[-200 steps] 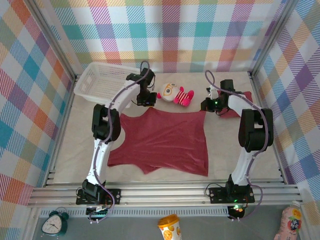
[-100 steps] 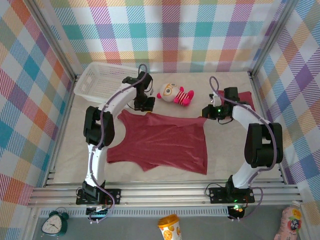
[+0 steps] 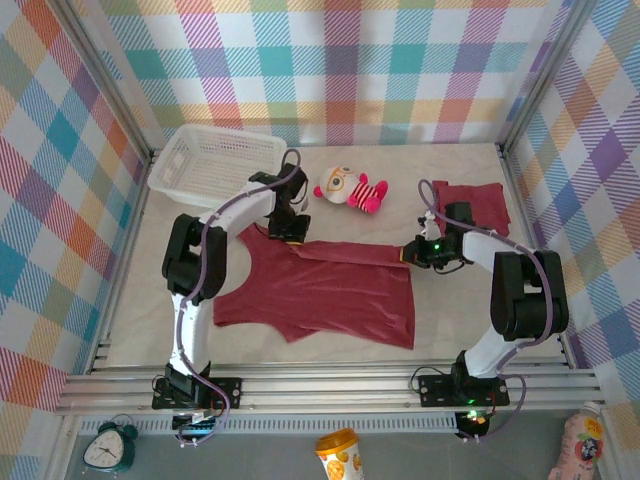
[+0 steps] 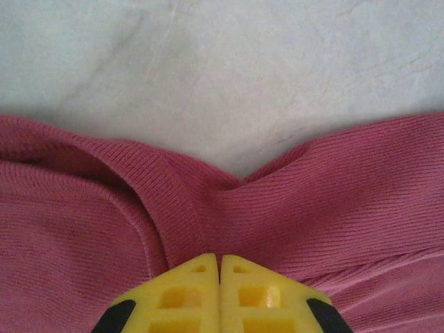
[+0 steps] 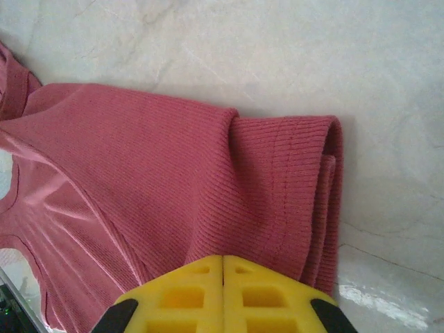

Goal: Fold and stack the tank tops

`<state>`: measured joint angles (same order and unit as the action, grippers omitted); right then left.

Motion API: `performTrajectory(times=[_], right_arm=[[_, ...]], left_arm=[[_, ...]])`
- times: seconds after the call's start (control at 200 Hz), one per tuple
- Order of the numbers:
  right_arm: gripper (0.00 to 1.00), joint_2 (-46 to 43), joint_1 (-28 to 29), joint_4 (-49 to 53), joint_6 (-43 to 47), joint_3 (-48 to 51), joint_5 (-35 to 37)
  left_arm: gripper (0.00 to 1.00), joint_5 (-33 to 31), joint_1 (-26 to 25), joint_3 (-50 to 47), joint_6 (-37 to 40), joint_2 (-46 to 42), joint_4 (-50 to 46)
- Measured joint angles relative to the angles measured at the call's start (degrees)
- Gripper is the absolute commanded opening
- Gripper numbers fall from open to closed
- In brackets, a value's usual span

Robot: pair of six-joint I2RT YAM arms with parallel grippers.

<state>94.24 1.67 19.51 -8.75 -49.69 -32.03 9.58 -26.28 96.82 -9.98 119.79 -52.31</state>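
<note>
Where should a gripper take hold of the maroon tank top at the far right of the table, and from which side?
Take the maroon tank top by its far left corner, probably coming down from above. It lies flat on the table, so only an edge can be pinched, and the right arm covers its near edge.

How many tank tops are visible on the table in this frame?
2. The spread tank top lies in the middle, its far edge gripped by the left pincer and right pincer. The folded tank top lies at the far right. Another could hide underneath.
</note>
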Motion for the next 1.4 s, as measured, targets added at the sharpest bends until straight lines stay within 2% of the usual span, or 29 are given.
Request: performTrajectory(times=[0.22, 0.29, 0.385, 0.51, 0.635, 0.755, 0.915, 1.07, 1.205, 1.4], right_arm=[[0.14, 0.5, 0.0, 2.3, -1.2, 0.2, 0.7], [0.22, 0.4, 0.0, 3.7, -1.4, 0.2, 1.4], [0.24, 0.0, 0.0, 6.2, -1.5, 0.0, 1.9], [0.33, -2.1, 0.0, 10.3, -1.6, -0.3, 3.0], [0.34, -7.2, 0.0, 12.0, -1.8, -0.4, 3.2], [0.35, -10.7, 1.2, 8.5, -5.2, -0.4, 2.0], [0.36, -9.0, 6.3, 1.7, -10.6, -0.2, 1.8], [0.36, -3.3, 8.2, -0.6, -13.3, 0.2, 3.2], [0.36, 0.4, 8.1, 0.0, -13.1, 0.0, 6.1], [0.37, 4.7, 7.8, 3.6, -11.0, -3.6, 8.9]], left_arm=[[0.14, 0.9, -0.6, -2.9, 0.4, -0.6, 0.2], [0.19, 1.6, -0.7, -2.9, 0.7, -0.6, -0.1], [0.25, 3.0, -0.7, -2.9, 1.7, -0.9, -0.6], [0.32, 3.9, -0.7, -2.9, 3.6, -1.3, -3.7], [0.39, 3.7, -0.7, -2.9, 5.2, -2.0, -7.1], [0.43, 3.5, -0.7, -1.0, 5.3, -2.8, -8.5], [0.43, 3.4, -0.7, 5.9, 4.9, -1.7, -8.5], [0.35, 4.3, -0.7, 7.2, 4.7, 1.9, -6.4], [0.33, 5.9, -0.7, 4.1, 4.5, 4.9, -5.3], [0.35, 8.9, -0.8, -2.8, 2.9, 4.1, -3.4]])
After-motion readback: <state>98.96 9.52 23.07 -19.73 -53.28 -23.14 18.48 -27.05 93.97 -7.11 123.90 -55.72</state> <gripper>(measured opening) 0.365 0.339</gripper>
